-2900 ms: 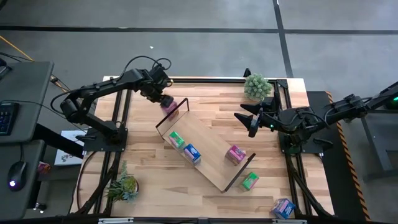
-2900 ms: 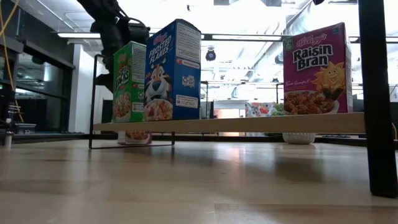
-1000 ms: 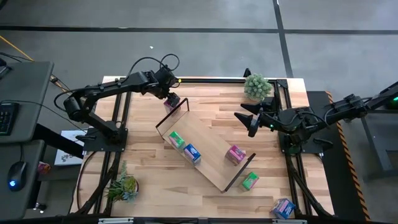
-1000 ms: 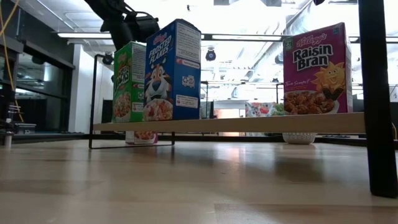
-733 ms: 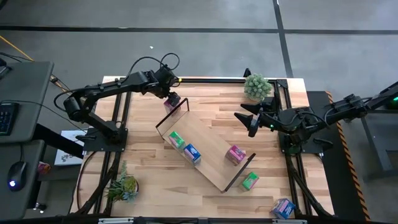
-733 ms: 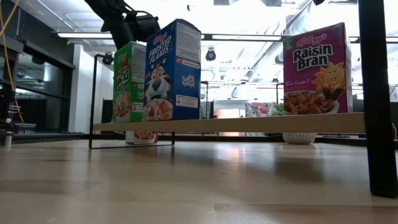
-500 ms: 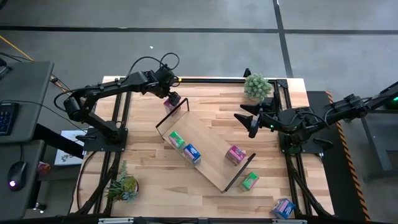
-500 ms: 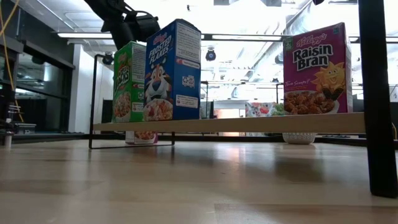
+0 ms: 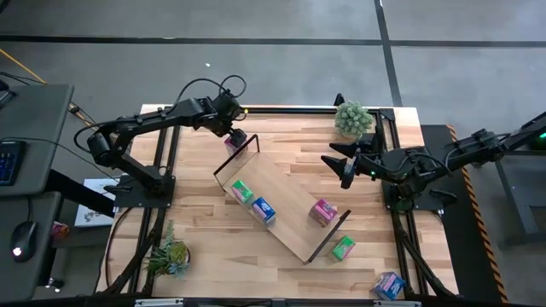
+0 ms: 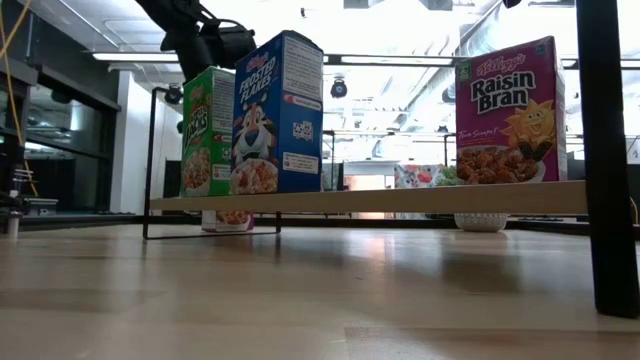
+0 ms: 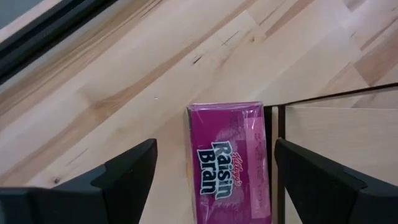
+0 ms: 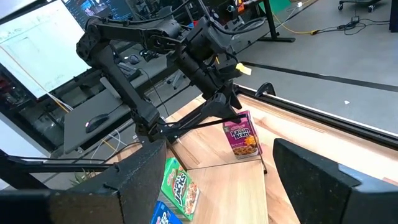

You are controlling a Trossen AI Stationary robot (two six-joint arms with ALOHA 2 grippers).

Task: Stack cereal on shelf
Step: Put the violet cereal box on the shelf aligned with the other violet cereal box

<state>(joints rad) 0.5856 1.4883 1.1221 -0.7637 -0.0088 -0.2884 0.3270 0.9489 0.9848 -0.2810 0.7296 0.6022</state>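
Observation:
The shelf (image 9: pixel 286 205) lies slantwise on the table, carrying a green box (image 9: pixel 242 191), a blue box (image 9: pixel 264 210) and a pink box (image 9: pixel 322 211), all upright. Another pink box (image 9: pixel 232 141) stands with its base on the table just outside the shelf's far-left wire end (image 11: pixel 273 162). My left gripper (image 9: pixel 232 130) hangs open above this box (image 11: pixel 229 165), a finger on either side, touching nothing. A green box (image 9: pixel 344 248) and a blue box (image 9: pixel 389 285) sit on the table near the right corner. My right gripper (image 9: pixel 345 170) waits open, right of the shelf.
A potted plant (image 9: pixel 352 119) stands at the far right corner and another (image 9: pixel 171 256) at the near left. Black frame rails run along the table's edges. Bare planks lie between the shelf and the far edge (image 9: pixel 299 149). The shelf's near black post (image 10: pixel 605 150) fills the low view's right.
Nearly three seconds ago my left gripper was low at the pink box beside the shelf's far-left end. It has since shifted slightly and opened wider, leaving the box standing on the table. No box has moved in the last second.

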